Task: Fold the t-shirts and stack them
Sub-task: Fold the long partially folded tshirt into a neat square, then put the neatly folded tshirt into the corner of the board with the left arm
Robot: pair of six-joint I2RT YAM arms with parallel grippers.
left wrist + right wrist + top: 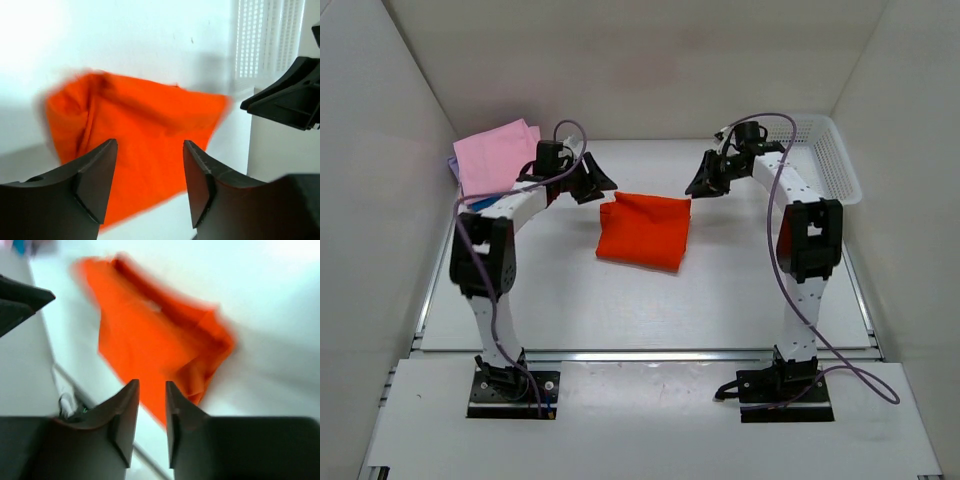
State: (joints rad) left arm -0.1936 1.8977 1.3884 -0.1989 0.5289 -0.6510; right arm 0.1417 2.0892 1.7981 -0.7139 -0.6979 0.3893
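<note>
The orange t-shirt was seen folded into a rough square at the centre of the table, with the pink t-shirt laid well apart at its 10 o'clock. The left gripper was held just beside the orange shirt's 10 o'clock corner, jaws spread and empty. The right gripper was held at its 2 o'clock, jaws parted only narrowly, nothing grasped.

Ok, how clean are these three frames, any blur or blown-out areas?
Top external: sharp and evenly lit, orange t-shirt crisp. Left wrist: shirt edges smeared by blur, upper left overexposed, left fingers sharp. Right wrist: shirt smeared too, upper right washed out, right fingers sharp.
</note>
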